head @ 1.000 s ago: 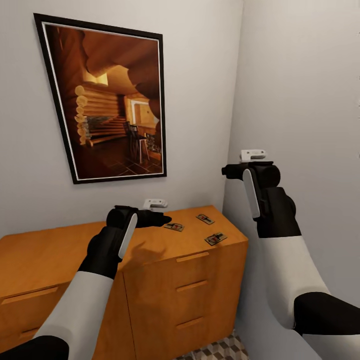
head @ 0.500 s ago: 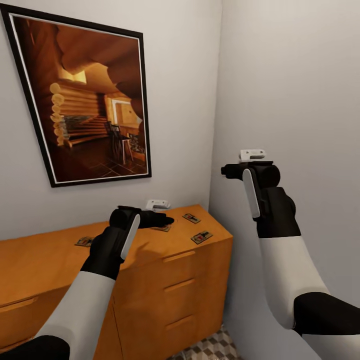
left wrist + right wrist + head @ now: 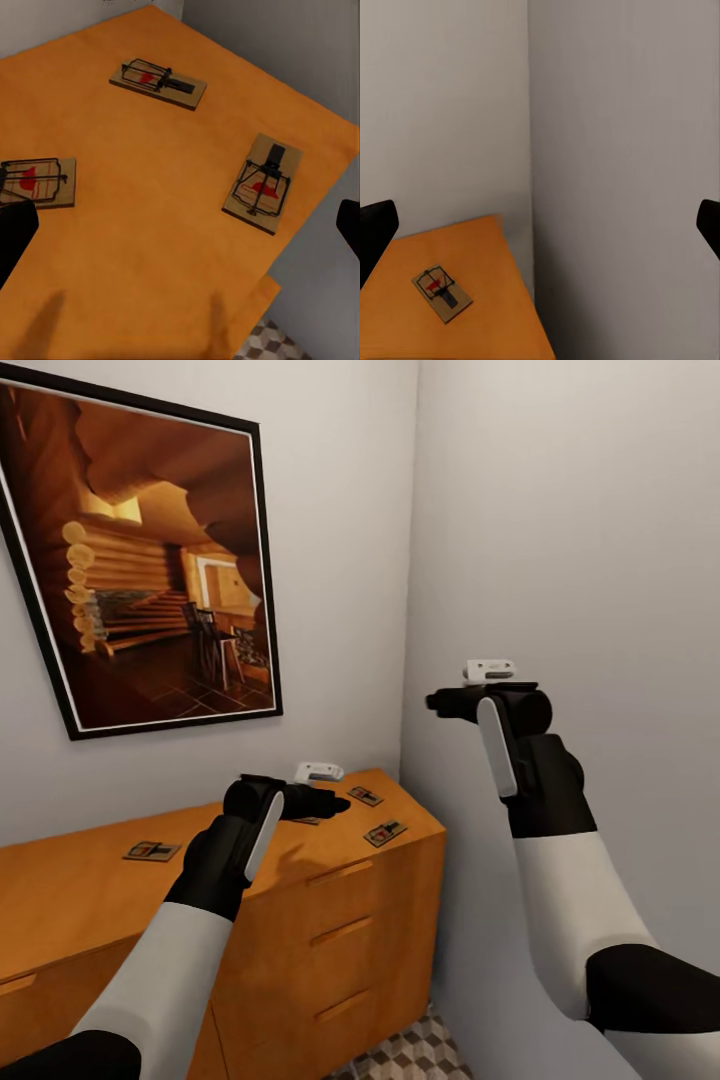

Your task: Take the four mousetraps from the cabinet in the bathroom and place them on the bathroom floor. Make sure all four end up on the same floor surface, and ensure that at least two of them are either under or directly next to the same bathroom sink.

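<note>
resting on the cabinet (image 3: 330, 920) top, four mousetraps (image 3: 152, 850), left tool (image 3: 325, 802) released, right tool (image 3: 440, 703) released

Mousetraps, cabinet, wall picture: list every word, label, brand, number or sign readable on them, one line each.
None: no readable text.
Mousetraps: red marks and dark metal parts on the boards, no lettering.
Cabinet: plain wood fronts with bar handles, no label.
Framed picture: a log interior scene, no caption or signature to read.
</note>
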Robot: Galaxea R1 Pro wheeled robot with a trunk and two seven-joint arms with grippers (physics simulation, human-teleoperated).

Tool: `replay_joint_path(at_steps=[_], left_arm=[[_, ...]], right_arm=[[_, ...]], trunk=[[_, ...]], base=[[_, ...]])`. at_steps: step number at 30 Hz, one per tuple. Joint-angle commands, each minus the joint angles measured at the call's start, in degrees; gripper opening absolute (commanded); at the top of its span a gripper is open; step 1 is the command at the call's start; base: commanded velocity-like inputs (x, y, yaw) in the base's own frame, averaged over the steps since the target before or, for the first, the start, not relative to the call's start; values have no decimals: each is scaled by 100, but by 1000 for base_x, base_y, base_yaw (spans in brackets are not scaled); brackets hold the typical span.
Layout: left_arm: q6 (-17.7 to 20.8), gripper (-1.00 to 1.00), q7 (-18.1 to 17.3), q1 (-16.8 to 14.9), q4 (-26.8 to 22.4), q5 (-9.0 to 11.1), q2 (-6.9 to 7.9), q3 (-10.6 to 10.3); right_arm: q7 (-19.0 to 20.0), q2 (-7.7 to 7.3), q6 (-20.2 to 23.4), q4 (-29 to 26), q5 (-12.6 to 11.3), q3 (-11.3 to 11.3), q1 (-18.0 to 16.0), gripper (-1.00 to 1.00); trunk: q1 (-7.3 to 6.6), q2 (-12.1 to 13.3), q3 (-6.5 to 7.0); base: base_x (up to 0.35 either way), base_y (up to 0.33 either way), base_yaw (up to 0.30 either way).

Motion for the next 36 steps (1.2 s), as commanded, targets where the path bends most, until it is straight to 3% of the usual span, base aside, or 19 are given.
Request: replay_joint_path(at_steps=[1,5,10,11,19,29,36], left_arm=[[12,100,-10,-4,0,-6,-1,-2],[-14,100,-9,-4,12,-2,-1,-7],[-32,100,-8,-4,29,1,-1,-15],[-33,100,-8,-4,32,1,-1,-17],[-39,100,-8,-4,42,-5,-1,-21],[-40,100,-9,-4,44,-1,-1,-22],[-40,100,-8,-4,49,1,-3,-22]], right_arm=[[-59,8,18,-3,-81,17,-6,100],[-54,84,18,-3,-126,43,-6,100],[-55,439,18,-18,-182,63,-6,100],[-56,453,18,-25,-189,65,-6,100],[-43,453,18,-150,-234,87,-9,100],[116,453,18,-230,-592,172,-11,100],[138,453,18,-230,-685,190,-7,100]], trunk=[[0,-4,-7],[0,-4,-7],[0,-4,-7],[0,-4,-7],[0,-4,-7],[0,-4,-7],[0,-4,-7]], base=[[0,0,-35],[0,0,-22],[0,0,-10],[0,0,-5],[0,0,-2],[0,0,0],[0,0,0]])
